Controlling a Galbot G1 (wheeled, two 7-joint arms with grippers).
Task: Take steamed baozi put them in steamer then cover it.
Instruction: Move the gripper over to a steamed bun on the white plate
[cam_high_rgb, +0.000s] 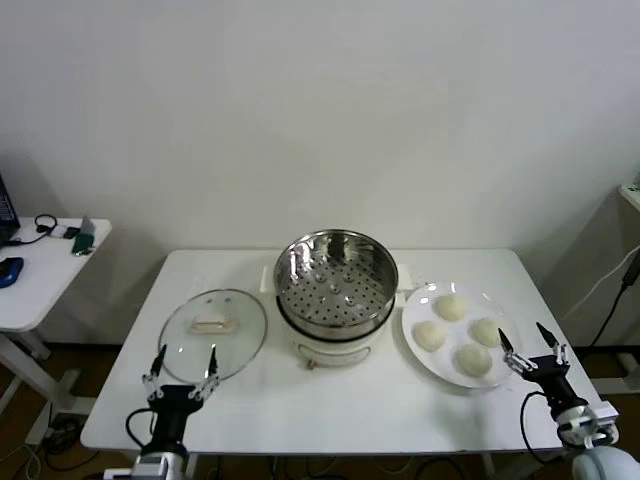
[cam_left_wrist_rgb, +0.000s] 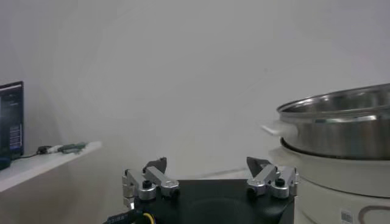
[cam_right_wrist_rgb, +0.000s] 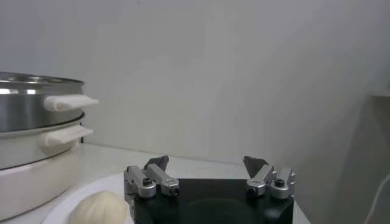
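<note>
four cream-white dough buns (cam_high_rgb: 458, 335) on white plate (cam_high_rgb: 412, 320): soft, light; cradle sides gently. right gripper (cam_high_rgb: 533, 351) wide, empty.

The cover (cam_high_rgb: 213, 322) lies left of the steamer (cam_high_rgb: 336, 283), the steamed baozi (cam_high_rgb: 459, 336) right.

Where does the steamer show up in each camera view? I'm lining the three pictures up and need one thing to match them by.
Head view: the steamer stands mid-table, between the glass lid and the plate of baozi.
Left wrist view: the steamer fills the picture's right edge, cut off by it.
Right wrist view: the steamer sits at the picture's left edge.
Shared landmark: its white side handles.
</note>
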